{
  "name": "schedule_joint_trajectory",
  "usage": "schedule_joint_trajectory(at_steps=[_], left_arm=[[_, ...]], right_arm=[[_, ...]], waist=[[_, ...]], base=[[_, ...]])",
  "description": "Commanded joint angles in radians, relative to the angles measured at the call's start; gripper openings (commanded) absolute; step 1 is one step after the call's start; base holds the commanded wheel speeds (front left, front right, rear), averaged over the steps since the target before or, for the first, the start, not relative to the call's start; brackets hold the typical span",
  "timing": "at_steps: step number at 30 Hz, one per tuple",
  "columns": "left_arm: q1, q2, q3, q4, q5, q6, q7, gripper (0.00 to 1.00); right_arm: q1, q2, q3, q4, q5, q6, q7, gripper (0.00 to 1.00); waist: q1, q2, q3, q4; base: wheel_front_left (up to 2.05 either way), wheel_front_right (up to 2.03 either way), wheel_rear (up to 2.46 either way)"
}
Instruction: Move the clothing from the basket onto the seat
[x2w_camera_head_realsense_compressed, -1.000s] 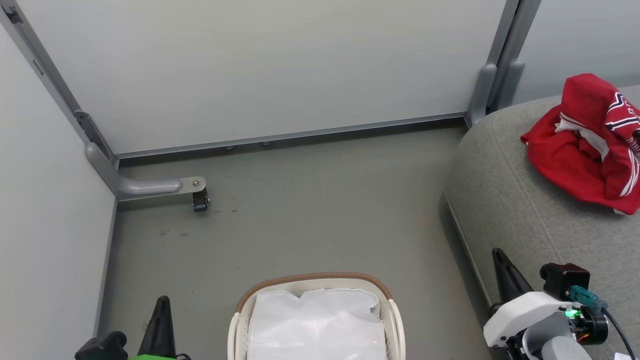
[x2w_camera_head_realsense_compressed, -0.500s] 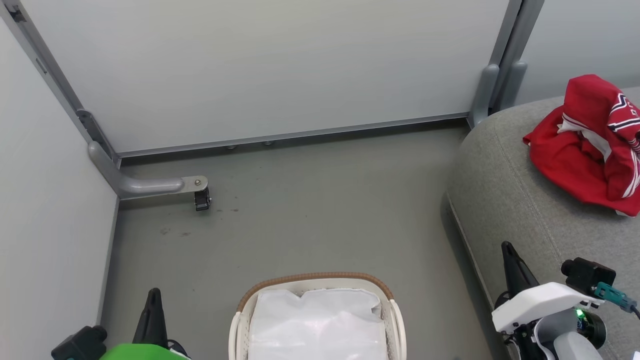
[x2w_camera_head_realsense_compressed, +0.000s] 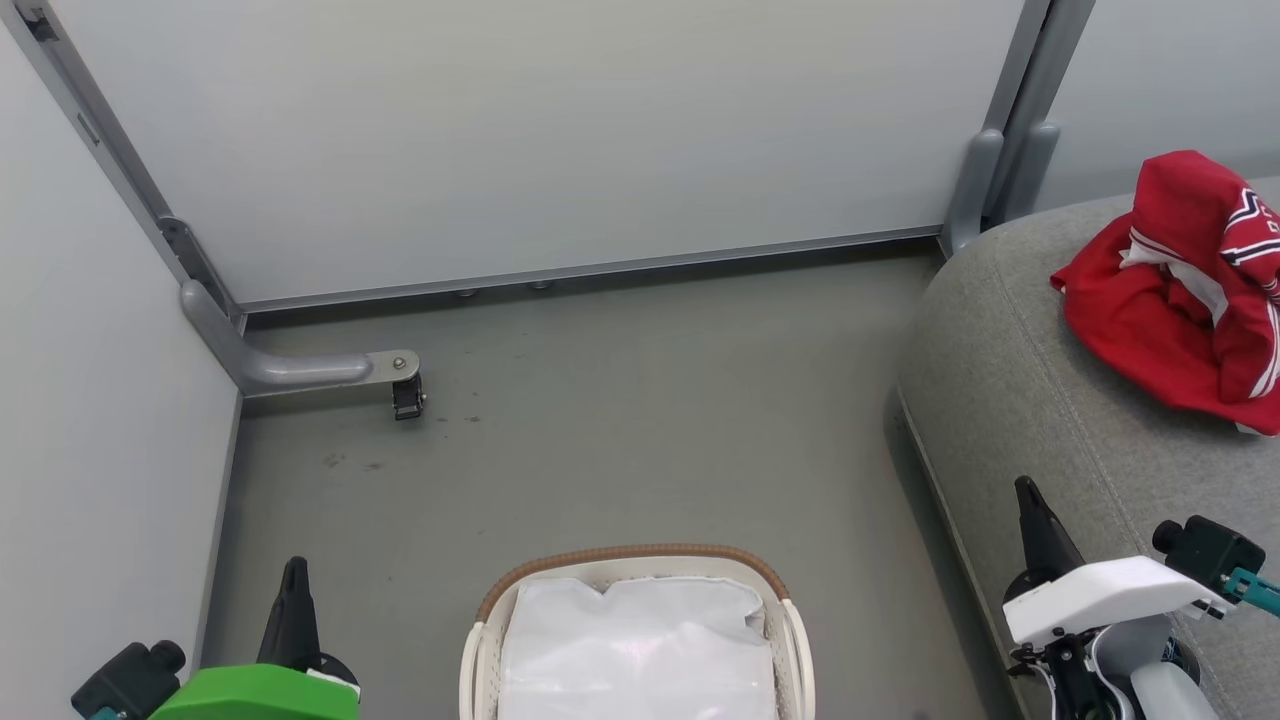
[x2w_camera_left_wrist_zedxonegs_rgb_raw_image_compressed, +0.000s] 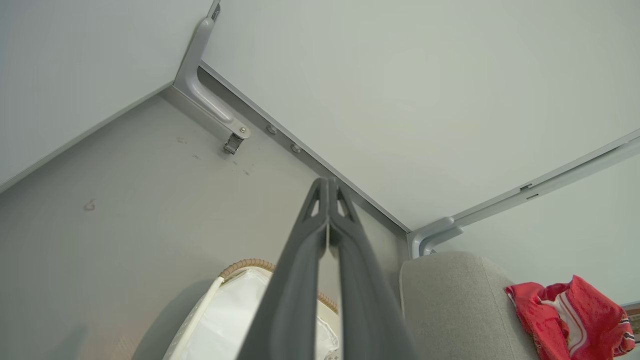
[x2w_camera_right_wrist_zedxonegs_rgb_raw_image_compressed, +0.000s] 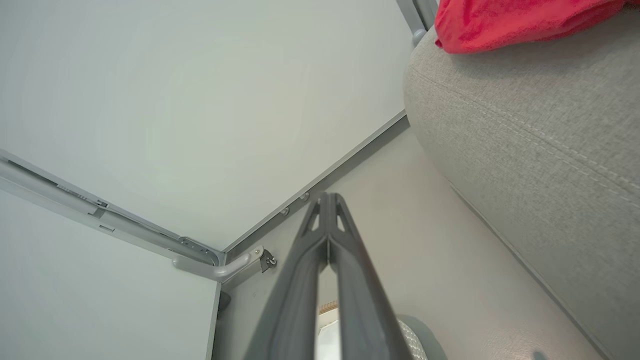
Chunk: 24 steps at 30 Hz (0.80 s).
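Note:
The red clothing (x2w_camera_head_realsense_compressed: 1180, 300) lies crumpled on the grey seat (x2w_camera_head_realsense_compressed: 1010, 400) at the right; it also appears as red clothing (x2w_camera_left_wrist_zedxonegs_rgb_raw_image_compressed: 570, 320) and red clothing (x2w_camera_right_wrist_zedxonegs_rgb_raw_image_compressed: 505, 22) on the seat (x2w_camera_left_wrist_zedxonegs_rgb_raw_image_compressed: 450, 305) and seat (x2w_camera_right_wrist_zedxonegs_rgb_raw_image_compressed: 540, 130). On the floor at bottom centre stands the white basket (x2w_camera_head_realsense_compressed: 640, 562), with its white liner showing inside. My left gripper (x2w_camera_head_realsense_compressed: 293, 572) is shut and holds nothing, left of the basket; its tips (x2w_camera_left_wrist_zedxonegs_rgb_raw_image_compressed: 329, 182) meet. Beside the seat's front edge, my right gripper (x2w_camera_head_realsense_compressed: 1025, 492) is shut and holds nothing, fingertips (x2w_camera_right_wrist_zedxonegs_rgb_raw_image_compressed: 327, 197) pressed together.
White partition panels (x2w_camera_head_realsense_compressed: 540, 130) close off the back and left. A grey panel foot with a caster (x2w_camera_head_realsense_compressed: 405, 392) juts onto the grey floor (x2w_camera_head_realsense_compressed: 620, 420) at left. Another panel foot (x2w_camera_head_realsense_compressed: 975, 185) stands by the seat's far corner.
Both grippers have shifted: the left one rose a little and moved slightly left, the right one moved right. The head camera drifted a little. Clothing and basket stay put.

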<state>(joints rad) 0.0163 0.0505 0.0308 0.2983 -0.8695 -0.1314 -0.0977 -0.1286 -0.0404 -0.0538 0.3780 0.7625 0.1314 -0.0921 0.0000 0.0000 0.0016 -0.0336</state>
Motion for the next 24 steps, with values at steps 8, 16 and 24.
schedule_joint_trajectory(at_steps=[8, 16, 24], left_arm=[[-0.047, 0.005, 0.017, -0.021, -0.122, 0.001, 0.033, 0.0], [-0.06, 0.005, 0.025, -0.026, -0.209, 0.001, 0.058, 0.0], [-0.071, 0.005, 0.034, -0.031, -0.289, 0.001, 0.081, 0.0]], right_arm=[[0.002, -0.008, -0.012, -0.035, 0.14, -0.001, 0.033, 0.0], [0.004, -0.009, -0.019, -0.049, 0.24, -0.001, 0.057, 0.0], [0.007, -0.009, -0.026, -0.062, 0.331, -0.001, 0.08, 0.0]], waist=[[0.0, 0.0, 0.0, 0.004], [0.0, 0.0, 0.0, 0.007], [0.0, 0.0, 0.0, 0.01]], base=[[0.0, 0.0, 0.0], [0.0, 0.0, 0.0], [0.0, 0.0, 0.0]])
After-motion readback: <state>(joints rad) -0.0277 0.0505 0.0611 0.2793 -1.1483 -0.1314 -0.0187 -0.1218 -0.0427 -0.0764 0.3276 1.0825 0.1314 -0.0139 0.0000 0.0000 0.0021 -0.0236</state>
